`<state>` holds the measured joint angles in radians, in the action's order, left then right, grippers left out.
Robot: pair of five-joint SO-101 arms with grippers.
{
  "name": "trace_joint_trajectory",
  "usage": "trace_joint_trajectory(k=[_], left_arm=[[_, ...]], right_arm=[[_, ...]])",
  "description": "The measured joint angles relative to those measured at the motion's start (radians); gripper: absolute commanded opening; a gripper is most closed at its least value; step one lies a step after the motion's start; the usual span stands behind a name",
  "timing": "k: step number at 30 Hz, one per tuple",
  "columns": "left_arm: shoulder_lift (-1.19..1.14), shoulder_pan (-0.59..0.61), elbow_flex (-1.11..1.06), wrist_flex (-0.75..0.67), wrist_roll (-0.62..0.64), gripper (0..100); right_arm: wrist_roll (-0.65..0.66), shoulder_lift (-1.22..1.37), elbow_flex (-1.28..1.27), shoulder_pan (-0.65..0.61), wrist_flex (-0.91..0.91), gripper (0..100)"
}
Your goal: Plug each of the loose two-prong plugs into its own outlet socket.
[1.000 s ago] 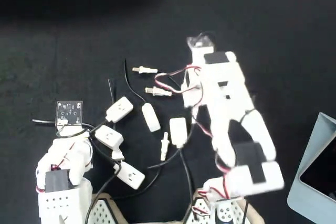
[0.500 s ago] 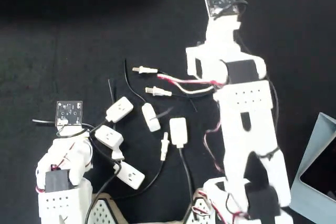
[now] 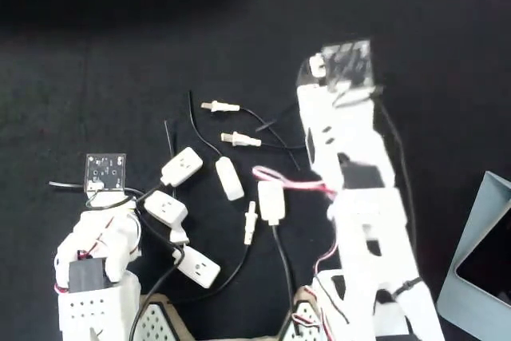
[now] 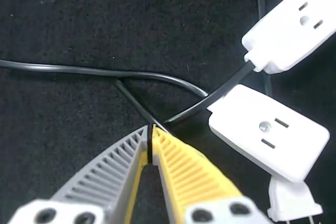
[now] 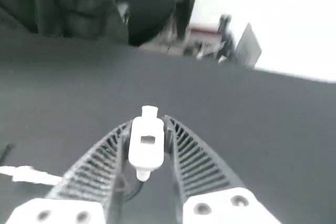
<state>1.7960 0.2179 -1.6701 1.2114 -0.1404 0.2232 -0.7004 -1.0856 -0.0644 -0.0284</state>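
**A:** Two grippers, so how does each one stand?

**B:** The right gripper (image 5: 147, 125) is clamped on the held plug (image 5: 144, 145), a white one pinched between its fingers above the black table (image 5: 262, 124). The left gripper (image 4: 151, 132) has its jaws pressed together, tips down by a black cord (image 4: 79, 69). I cannot tell whether it pinches that cord.

**A:** Where are the other plugs?

**B:** In the high view the upper plug (image 3: 219, 106) and the lower plug (image 3: 239, 140) lie near each other mid-table, prongs away from the right arm (image 3: 351, 189). The third plug (image 3: 250, 223) lies just beside an outlet (image 3: 271, 200).

**A:** And by the left gripper?

**B:** The near outlet (image 4: 270, 132) lies just beside it. The far outlet (image 4: 291, 22) is past that, face up, apart from it.
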Motion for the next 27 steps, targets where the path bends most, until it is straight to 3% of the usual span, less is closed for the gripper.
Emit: trace_joint_trajectory(k=[4, 9, 14, 22, 27], left_arm=[[0.000, 0.000, 0.000, 0.000, 0.000, 3], [0.000, 0.000, 0.000, 0.000, 0.000, 3], [0.000, 0.000, 0.000, 0.000, 0.000, 3], [0.000, 0.000, 0.000, 0.000, 0.000, 3], [0.000, 0.000, 0.000, 0.000, 0.000, 3]], right_arm=[[0.147, 0.000, -0.199, -0.002, 0.321, 1.2], [0.199, -0.006, -0.261, 0.008, 0.299, 9.0], [0.183, -0.015, -0.249, 0.008, -0.003, 23.7], [0.012, -0.017, 0.147, 0.055, -0.663, 24.4], [-0.006, -0.017, 0.405, 0.057, -1.051, 24.4]])
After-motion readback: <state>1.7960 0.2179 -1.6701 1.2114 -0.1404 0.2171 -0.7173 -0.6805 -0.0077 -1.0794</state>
